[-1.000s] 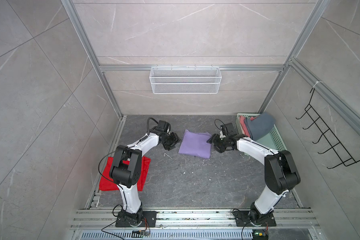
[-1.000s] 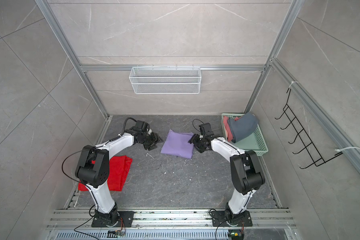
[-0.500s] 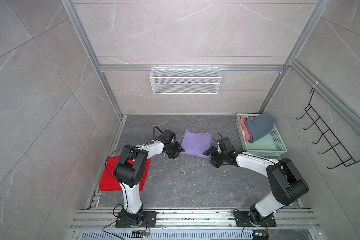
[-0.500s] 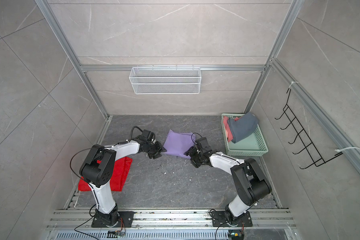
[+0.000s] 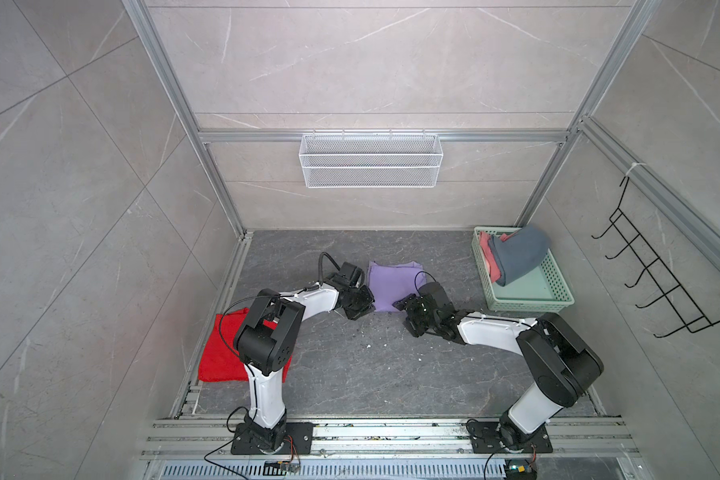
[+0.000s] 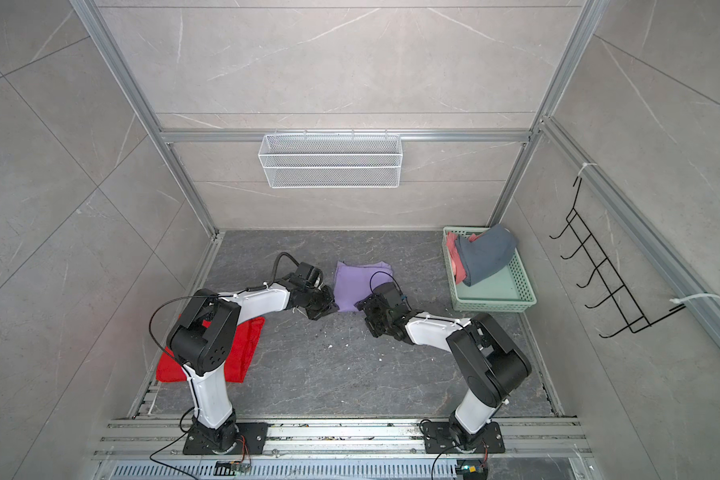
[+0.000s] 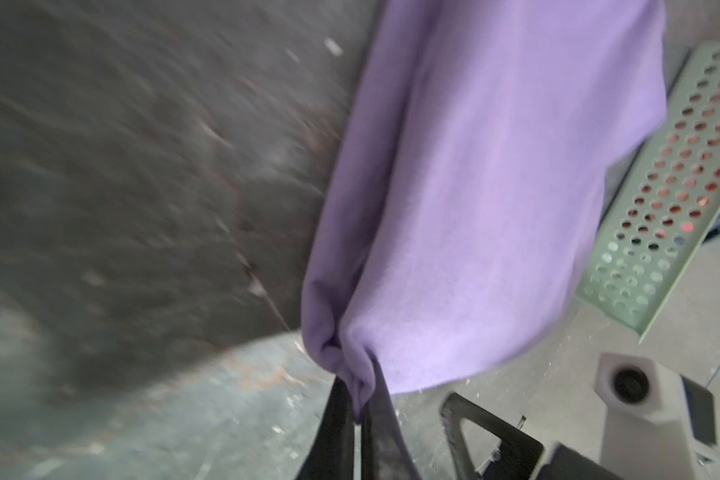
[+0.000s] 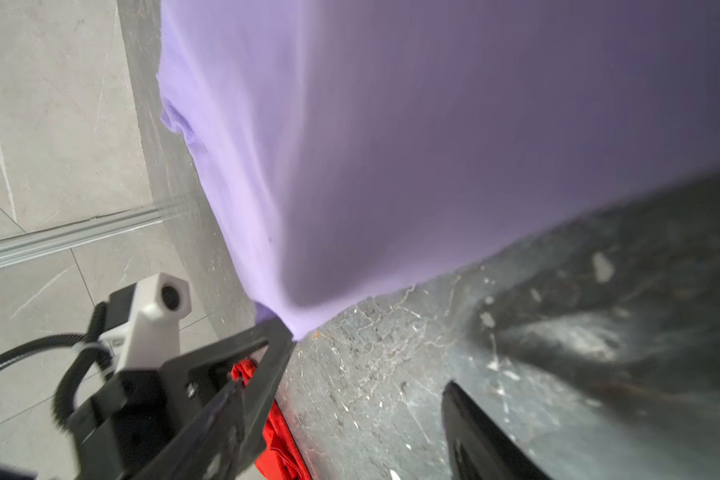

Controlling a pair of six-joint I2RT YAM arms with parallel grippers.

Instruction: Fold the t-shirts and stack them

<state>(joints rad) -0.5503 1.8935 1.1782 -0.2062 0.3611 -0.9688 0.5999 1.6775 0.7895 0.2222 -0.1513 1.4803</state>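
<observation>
- Pinching the lilac t-shirt [image 5: 391, 282] at its 7 o'clock corner, the left pincer [image 7: 356, 390] is clamped on a small tuck of cloth, which gathers into soft creases at the jaws.
- At the shirt's 5 o'clock corner the right pincer [image 5: 404, 302] sits just beside the cloth, its jaws apart and holding nothing.
- In both top views the shirt lies folded to a rough square on the counter [image 5: 350, 374], toward 12 o'clock from its middle and between the two pincers.
- It looks light, limp and without any stiffness. Lifted by one corner, the folded layers would likely droop and slide apart.
- The best hold is probably both near corners at once, biting through every layer and keeping the edge between them taut.
- A red t-shirt [image 5: 221, 357] lies flat at 8 o'clock, partly under the left arm. Being equally soft, it should give a yielding bed for stacking.
- At 2 o'clock a slate-blue t-shirt [image 5: 516, 257] and a pink t-shirt [image 5: 489, 259] are heaped unfolded in the green basket [image 5: 528, 305].
</observation>
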